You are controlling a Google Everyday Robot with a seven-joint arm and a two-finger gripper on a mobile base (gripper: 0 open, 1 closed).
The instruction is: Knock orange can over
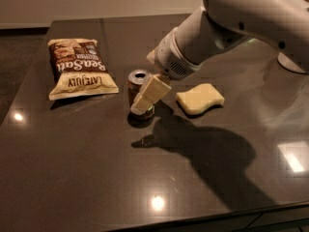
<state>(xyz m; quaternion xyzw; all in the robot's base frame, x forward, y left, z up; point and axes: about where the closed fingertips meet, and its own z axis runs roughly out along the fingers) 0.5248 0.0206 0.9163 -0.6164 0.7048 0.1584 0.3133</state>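
Observation:
The orange can [135, 82] stands upright on the dark table [96, 168], right of centre of the table's left half. Its silver top shows; its lower right side is hidden behind my gripper. My gripper [142, 105] reaches down from the upper right on the white arm [231, 23] and lies against the can's right front side, its tip level with the can's upper part. The can does not look tilted.
A brown-and-cream chip bag [79, 69] lies flat to the left of the can. A pale yellow sponge [200, 99] lies to the right of the can, under the arm. A white object [294, 62] stands at the right edge.

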